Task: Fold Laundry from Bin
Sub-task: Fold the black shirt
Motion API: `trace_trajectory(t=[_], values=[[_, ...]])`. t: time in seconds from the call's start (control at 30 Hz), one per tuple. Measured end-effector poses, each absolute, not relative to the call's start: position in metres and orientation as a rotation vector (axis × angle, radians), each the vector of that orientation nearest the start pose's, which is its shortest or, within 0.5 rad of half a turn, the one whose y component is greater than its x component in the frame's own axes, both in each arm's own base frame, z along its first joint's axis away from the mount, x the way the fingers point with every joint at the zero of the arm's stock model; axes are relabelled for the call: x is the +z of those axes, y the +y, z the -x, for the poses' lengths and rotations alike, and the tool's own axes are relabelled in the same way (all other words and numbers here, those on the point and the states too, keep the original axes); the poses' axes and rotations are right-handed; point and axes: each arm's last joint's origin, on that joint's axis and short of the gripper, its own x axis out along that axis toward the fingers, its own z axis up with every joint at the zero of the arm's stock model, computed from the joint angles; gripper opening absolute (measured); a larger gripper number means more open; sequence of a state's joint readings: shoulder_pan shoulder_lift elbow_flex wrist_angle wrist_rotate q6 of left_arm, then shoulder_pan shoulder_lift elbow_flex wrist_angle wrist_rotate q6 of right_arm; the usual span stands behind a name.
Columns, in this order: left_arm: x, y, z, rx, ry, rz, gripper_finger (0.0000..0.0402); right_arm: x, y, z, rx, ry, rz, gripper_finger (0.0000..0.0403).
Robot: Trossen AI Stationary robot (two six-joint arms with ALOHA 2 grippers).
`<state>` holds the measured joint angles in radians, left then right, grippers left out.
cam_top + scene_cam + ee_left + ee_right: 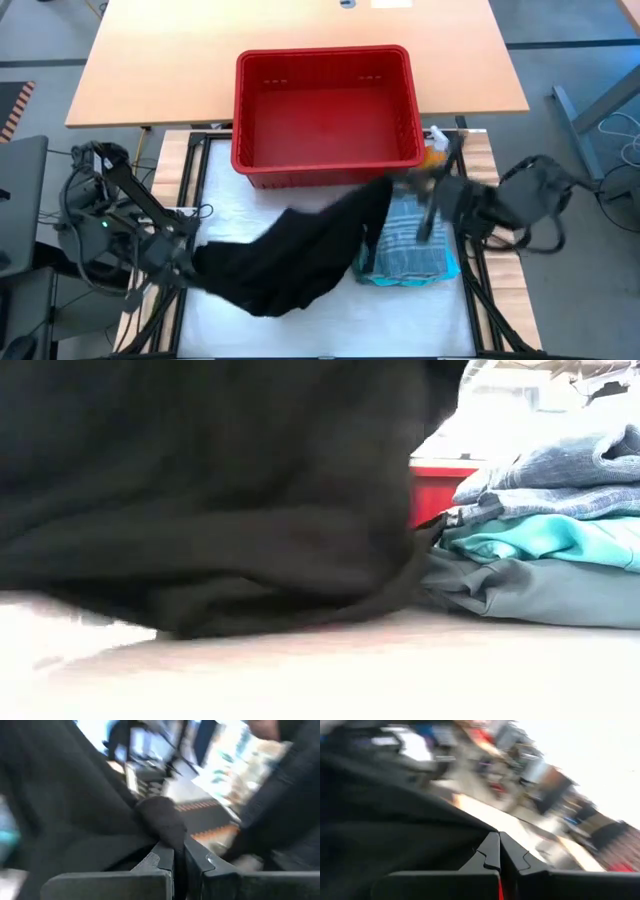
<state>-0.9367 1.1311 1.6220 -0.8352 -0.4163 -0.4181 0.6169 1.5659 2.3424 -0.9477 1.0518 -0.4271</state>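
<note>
We pinch the black garment (290,260) in the closed fingers of the left gripper (185,262) and right gripper (392,190), stretching it between them over the tabletop (330,320) to flatten it for folding, beside the folded stack (415,245) and the emptied bin (325,110).

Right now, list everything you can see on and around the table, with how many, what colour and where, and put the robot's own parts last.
black garment: one, black, stretched across the white work surface between both grippers
folded stack of laundry: one pile, blue-grey striped cloth on top, teal and grey-green beneath, right of the black garment
bin: one, red, behind the work surface, nothing showing inside
orange bottle: one, orange, by the bin's right corner, partly hidden
wooden table: one, light brown, under the bin
left gripper: shut on the black garment's left end
right gripper: shut on the black garment's right end
</note>
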Motion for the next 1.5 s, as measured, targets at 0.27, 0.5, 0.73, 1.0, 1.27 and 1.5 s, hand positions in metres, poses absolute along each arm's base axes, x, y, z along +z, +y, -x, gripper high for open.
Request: trace_trajectory(t=[0.27,0.5,0.73,1.0,1.27,1.5], values=[[0.501,-0.123,-0.11,-0.32,0.186,0.089,0.0,0.607,0.082,-0.193,-0.59,0.006,0.415,0.0014],[0.492,-0.124,-0.11,-0.352,0.282,0.125,0.0,0.605,0.084,-0.198,-0.58,0.009,0.427,0.0014],[0.478,-0.125,-0.11,-0.32,0.392,0.159,0.001,0.603,0.087,-0.202,-0.575,0.013,0.427,0.0014],[0.449,-0.122,-0.106,-0.211,0.698,0.216,0.0094,0.603,0.088,-0.203,-0.577,0.011,0.403,0.0014],[0.424,-0.132,-0.114,0.053,0.815,0.267,0.0156,0.597,0.087,-0.203,-0.6,0.049,0.375,0.0014],[0.339,-0.178,-0.151,0.258,0.438,0.213,0.0156,0.584,0.087,-0.203,-0.615,0.116,0.346,0.0014]])
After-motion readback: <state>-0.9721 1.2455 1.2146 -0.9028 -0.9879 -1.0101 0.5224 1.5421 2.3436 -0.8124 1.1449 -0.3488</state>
